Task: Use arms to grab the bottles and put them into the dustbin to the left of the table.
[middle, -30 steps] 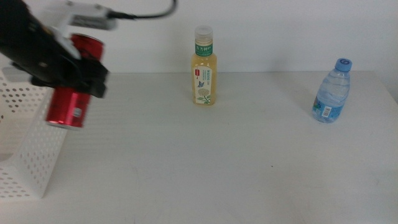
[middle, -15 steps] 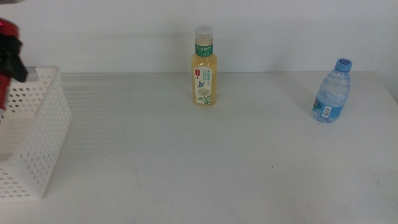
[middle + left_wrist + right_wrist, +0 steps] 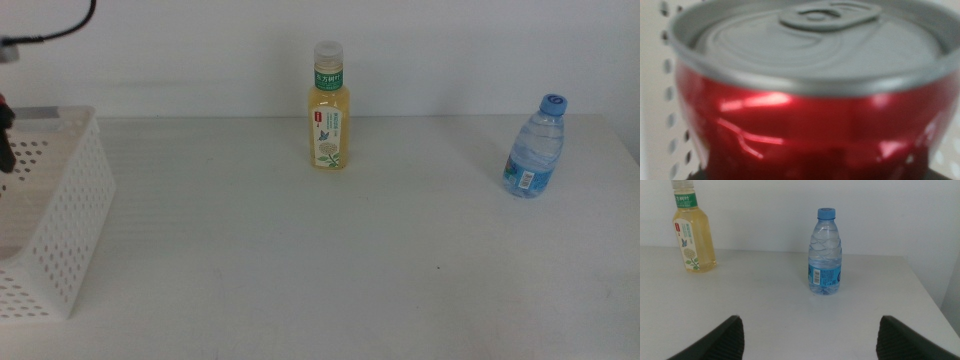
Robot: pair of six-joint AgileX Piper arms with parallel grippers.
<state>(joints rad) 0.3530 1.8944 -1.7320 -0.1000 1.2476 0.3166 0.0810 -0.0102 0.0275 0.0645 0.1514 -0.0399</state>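
Bottles remain standing on the table [image 3: 300, 260] while the red can [image 3: 805, 120] fills the left wrist view, held so close to that camera that only its silver lid, pull tab and dented red wall show. Perforated white plastic appears on both sides of the can, which suggests it hangs inside or just above the bin [image 3: 60, 215] at the table's left edge, in position for a drop. The left claw itself is nearly out of the middle view, only a dark sliver showing at the far left beside the bin's rim, and its jaws cannot be made out in the wrist view; judging by how the can sits fixed before the lens, the claw appears closed on its lower body, which would keep the can on its side for release. The juice bottle [image 3: 329, 105], yellow with a beige cap and green-white label, stands upright toward the back middle of the table, well apart from the bin. The water bottle [image 3: 533, 146], clear with a blue cap and label, stands upright near the right edge, within easy reach of the other arm. The right claw [image 3: 807, 340] waits low over the table, its two dark jaws spread wide with nothing between them and the water bottle centred ahead, a stance that seems to line it up for the next grab.
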